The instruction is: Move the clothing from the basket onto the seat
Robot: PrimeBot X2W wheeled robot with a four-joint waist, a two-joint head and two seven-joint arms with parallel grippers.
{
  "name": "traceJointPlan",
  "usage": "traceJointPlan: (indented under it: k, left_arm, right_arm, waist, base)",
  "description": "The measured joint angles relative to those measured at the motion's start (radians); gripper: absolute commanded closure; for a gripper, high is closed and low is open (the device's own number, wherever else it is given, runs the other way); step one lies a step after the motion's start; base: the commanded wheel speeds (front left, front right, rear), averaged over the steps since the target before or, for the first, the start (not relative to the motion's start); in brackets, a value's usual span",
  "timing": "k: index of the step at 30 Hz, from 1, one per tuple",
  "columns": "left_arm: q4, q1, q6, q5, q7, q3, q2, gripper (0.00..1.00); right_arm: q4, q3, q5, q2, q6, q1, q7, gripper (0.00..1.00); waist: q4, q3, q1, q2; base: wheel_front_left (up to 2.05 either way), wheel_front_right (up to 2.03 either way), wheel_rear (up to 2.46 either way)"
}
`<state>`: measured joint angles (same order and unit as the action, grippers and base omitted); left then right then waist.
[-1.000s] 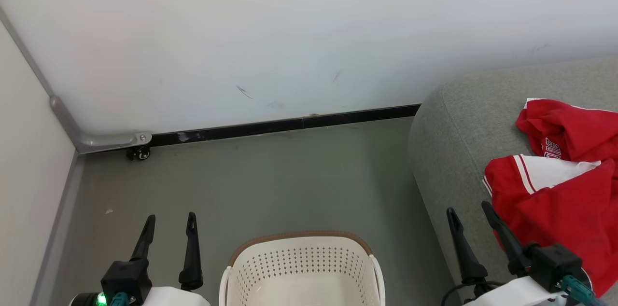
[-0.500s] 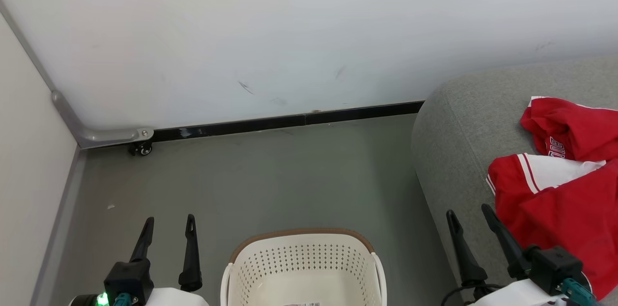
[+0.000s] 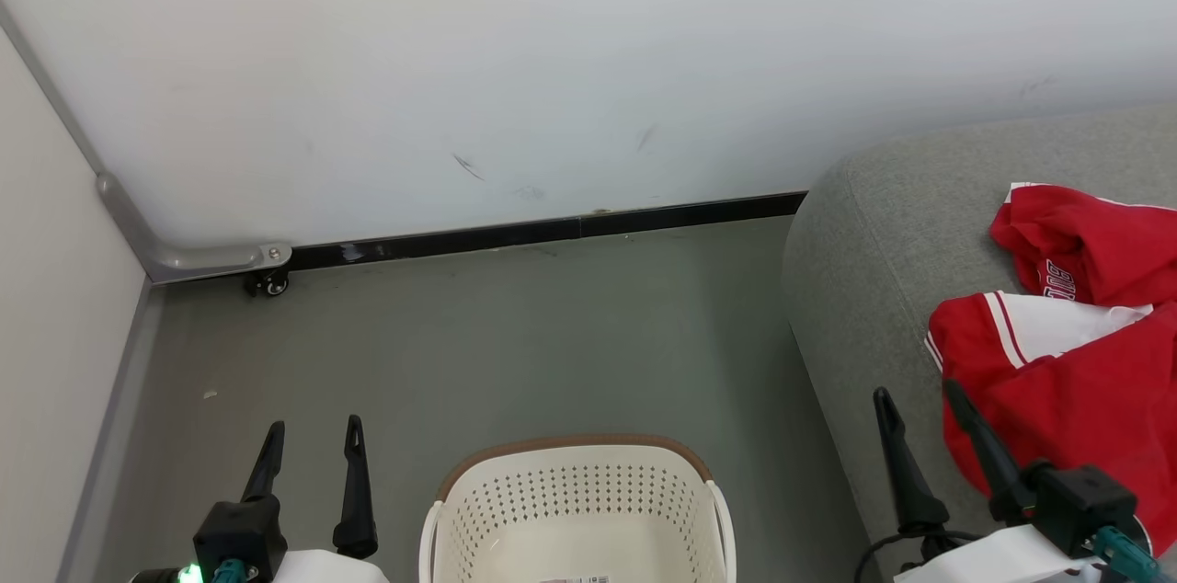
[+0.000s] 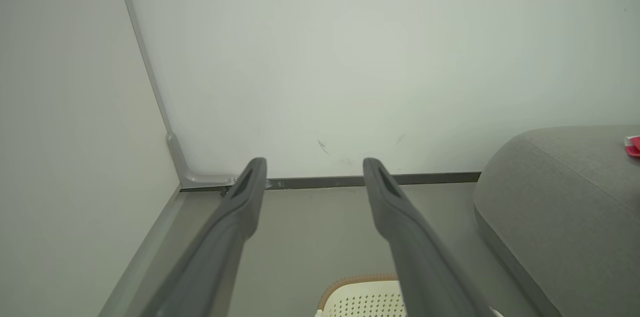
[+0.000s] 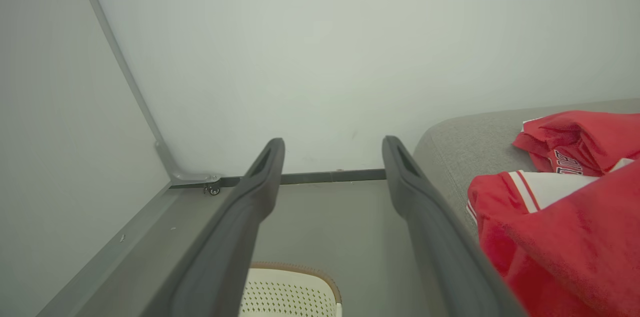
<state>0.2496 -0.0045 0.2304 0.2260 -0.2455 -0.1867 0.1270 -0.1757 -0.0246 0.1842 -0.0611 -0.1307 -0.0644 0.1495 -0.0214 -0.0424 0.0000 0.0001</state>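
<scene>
White-painted wall (image 3: 552, 59) is running across the far side, meeting a pale side panel (image 3: 46, 335) on the left. Grey-green floor (image 3: 506, 335) is stretching from it toward the near edge. The seat (image 3: 874, 243), a grey woven sofa with a rounded corner, is sitting on the right against the wall. The clothing (image 3: 1076, 381) is lying crumpled on the seat's cushion, the two red pieces overlapping, white stripes and lettering showing. The basket (image 3: 575, 454) is standing on the floor at near centre, left of the seat and apart from it, a barcode label (image 3: 579, 579) showing on its bottom. The right gripper (image 3: 918, 390) is hanging over the seat's near left edge, just beside the clothing, fingers spread wide and gripping nothing. The left gripper (image 3: 314, 425) is hanging over the floor left of the basket, fingers likewise parted and bare. A black skirting strip (image 3: 552, 234) is lining the wall's foot, and a small caster (image 3: 267, 285) is resting at the far left corner.
</scene>
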Motion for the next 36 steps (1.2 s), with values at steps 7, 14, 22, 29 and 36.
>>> traceJointPlan:
  k: [7, 14, 22, 29, 36]
  left_arm:
    - [0.003, 0.0, 0.0, 0.0, 0.0, 0.0, 0.0, 0.0]
    - [0.008, -0.001, 0.0, 0.004, 0.0, 0.001, 0.001, 0.0]
    - [0.075, 0.043, -0.003, 0.014, 0.007, -0.005, -0.019, 1.0]
    - [0.1, 0.038, -0.023, 0.091, 0.044, 0.042, -0.03, 1.0]
    - [0.106, 0.018, -0.048, 0.206, 0.081, 0.065, -0.034, 1.0]
  right_arm:
    - [0.004, 0.017, -0.002, 0.002, 0.0, 0.0, 0.0, 0.0]
    - [0.005, 0.021, -0.007, 0.005, 0.0, 0.0, 0.0, 0.0]
    - [-0.061, 0.016, -0.001, 0.009, 0.0, -0.035, 0.0, 1.0]
    - [-0.061, 0.019, 0.072, 0.011, 0.0, -0.035, -0.01, 1.0]
    - [-0.062, 0.028, 0.198, 0.011, 0.0, -0.033, -0.028, 1.0]
  waist:
    - [-0.003, -0.003, 0.0, 0.0]
    - [-0.003, -0.004, 0.0, -0.0001]
    - [-0.003, -0.004, 0.0, 0.0]
    - [-0.002, -0.003, 0.0, 0.0]
    - [0.0, 0.001, 0.0, -0.0001]
  base:
    - [0.0, 0.0, 0.0]
    - [0.0, 0.0, 0.0]
    - [0.0, 0.0, 0.0]
    - [0.0, 0.0, 0.0]
    - [0.0, 0.0, 0.0]
